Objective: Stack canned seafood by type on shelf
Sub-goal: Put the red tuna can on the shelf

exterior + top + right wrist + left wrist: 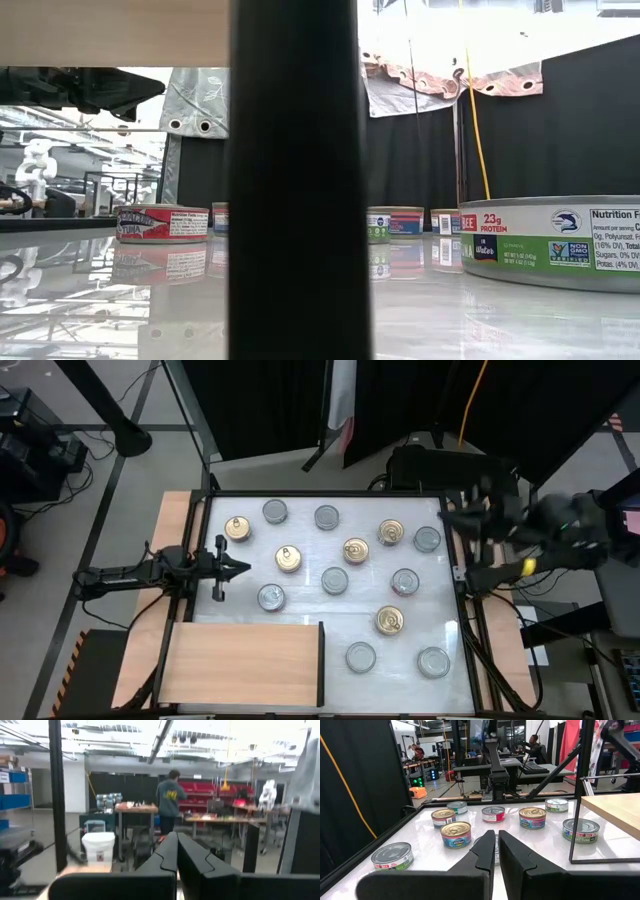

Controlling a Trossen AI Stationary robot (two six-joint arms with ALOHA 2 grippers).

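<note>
Tuna tins [335, 580] all loose on white tabletop [300, 610], wooden shelf [245, 660] bare at front-left; left gripper [240, 569] pinched shut nr left edge, right gripper [176, 851] shut, off-table; risk: shut fingers shoving tins, types mixed.

Black curtains [560, 130] hang behind the white surface [300, 610]. Grey floor [110, 480] with cables at 9 o'clock. Workshop beyond: red bins [200, 787], workbenches [135, 809], white bucket [98, 847], person [169, 800] standing, bright ceiling lights [125, 729].
</note>
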